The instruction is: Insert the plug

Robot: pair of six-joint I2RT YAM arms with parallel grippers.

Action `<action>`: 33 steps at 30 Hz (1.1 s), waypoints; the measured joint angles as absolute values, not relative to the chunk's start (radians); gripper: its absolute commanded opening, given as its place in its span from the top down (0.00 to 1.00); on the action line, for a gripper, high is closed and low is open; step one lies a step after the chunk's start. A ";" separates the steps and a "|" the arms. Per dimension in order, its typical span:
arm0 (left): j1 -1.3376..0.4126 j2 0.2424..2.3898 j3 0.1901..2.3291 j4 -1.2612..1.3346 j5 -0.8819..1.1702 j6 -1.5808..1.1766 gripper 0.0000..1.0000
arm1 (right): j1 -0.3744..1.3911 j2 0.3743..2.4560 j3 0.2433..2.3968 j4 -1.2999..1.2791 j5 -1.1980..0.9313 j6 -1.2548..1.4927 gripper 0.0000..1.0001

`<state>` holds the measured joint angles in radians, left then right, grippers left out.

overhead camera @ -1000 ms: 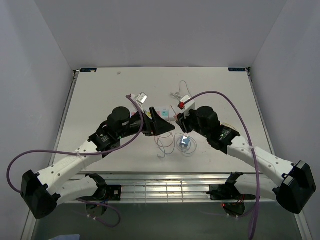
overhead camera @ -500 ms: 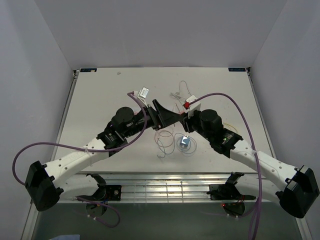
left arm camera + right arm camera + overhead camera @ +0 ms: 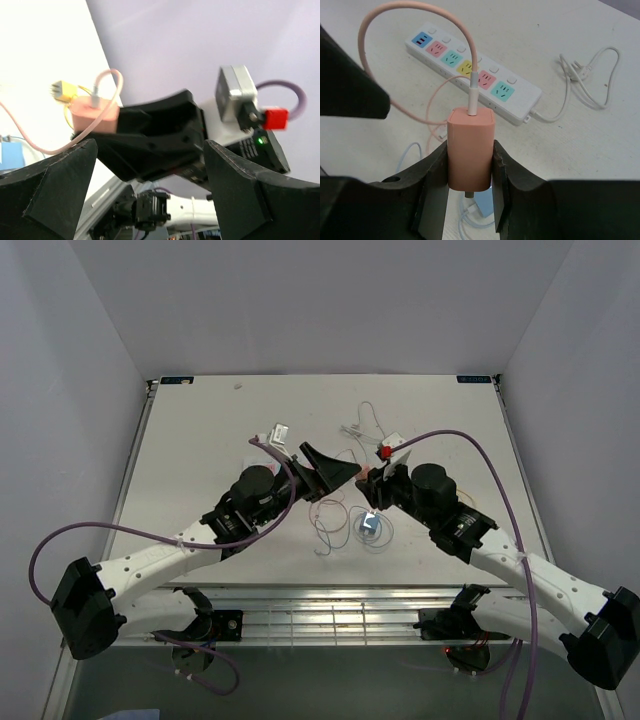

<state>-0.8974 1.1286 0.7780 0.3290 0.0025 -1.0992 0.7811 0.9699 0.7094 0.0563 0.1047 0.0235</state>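
White table (image 3: 200, 440) under both arms, with a white power strip (image 3: 470, 65) of coloured sockets lying flat on it. Left gripper (image 3: 333, 471) spread to its widest and holding nothing, poised just beside its partner. Right gripper (image 3: 470, 165) closed part-way around the pink plug (image 3: 470, 140), pinching its two broad sides and carrying it clear of the table, on the near side of the strip with no socket yet entered. Judged light, hard-shelled and smooth, so liable to twist or slide between the pads if pushed off-axis; best gripped low on the flat flanks, well away from the top. Trailing from that top, a soft pink cable (image 3: 405, 5) looping up and round, likely to tug a little. Barely visible below the body, what looks like a dark prong (image 3: 468, 194)
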 measured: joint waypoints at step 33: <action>-0.915 1.190 0.775 0.260 -0.093 -1.026 0.04 | 0.781 0.924 0.675 0.131 -0.109 0.041 0.92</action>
